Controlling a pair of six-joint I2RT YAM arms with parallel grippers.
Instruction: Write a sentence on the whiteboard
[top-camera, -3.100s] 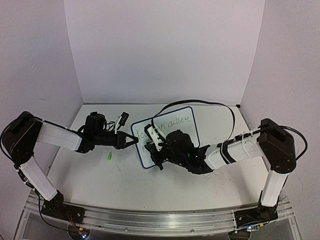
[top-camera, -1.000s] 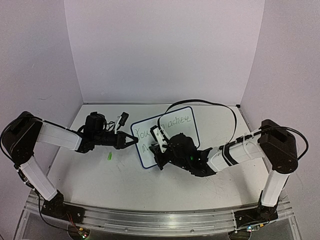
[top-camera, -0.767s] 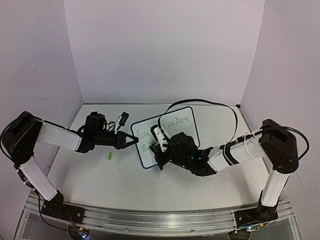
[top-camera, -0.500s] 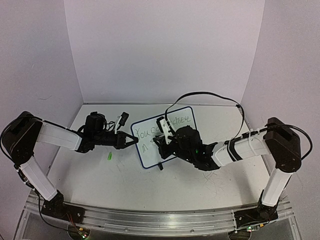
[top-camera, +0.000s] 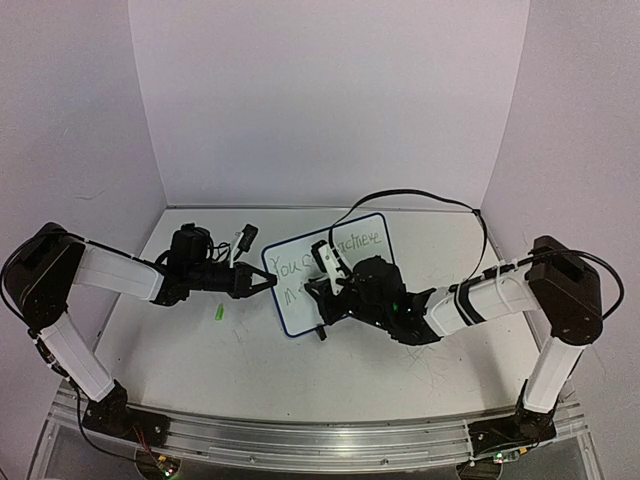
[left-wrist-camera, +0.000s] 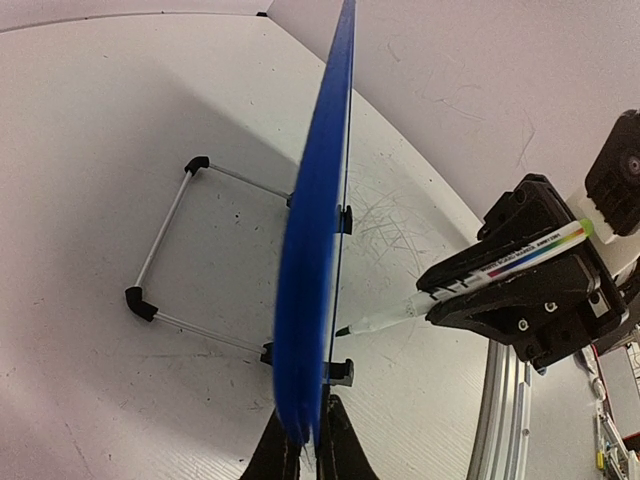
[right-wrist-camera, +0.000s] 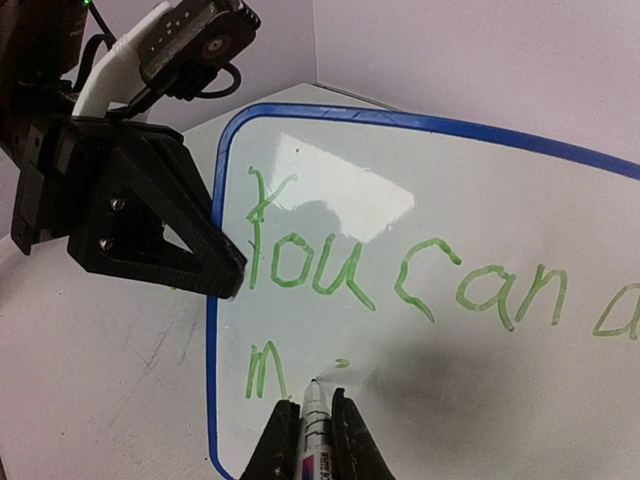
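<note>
The whiteboard (top-camera: 298, 316) stands tilted on its feet at the table's middle, blue-rimmed; the left wrist view shows it edge-on (left-wrist-camera: 318, 200). The sentence (right-wrist-camera: 400, 280) reads "You can a…" in green, with "m" (right-wrist-camera: 262, 370) and a small dash on a second line. My left gripper (top-camera: 268, 285) is shut on the board's left edge (left-wrist-camera: 308, 450). My right gripper (top-camera: 320, 298) is shut on a green marker (right-wrist-camera: 316, 425). The marker's tip (left-wrist-camera: 345, 329) is at the board's face just right of the "m".
A small green marker cap (top-camera: 218, 313) lies on the table left of the board. The board's wire stand (left-wrist-camera: 165, 230) reaches out behind it. A black cable (top-camera: 400, 197) loops over the right arm. The tabletop is scuffed with grey scratches.
My right gripper with the marker has shifted a little to the right and back along the board. My left gripper has kept hold of the board's edge.
</note>
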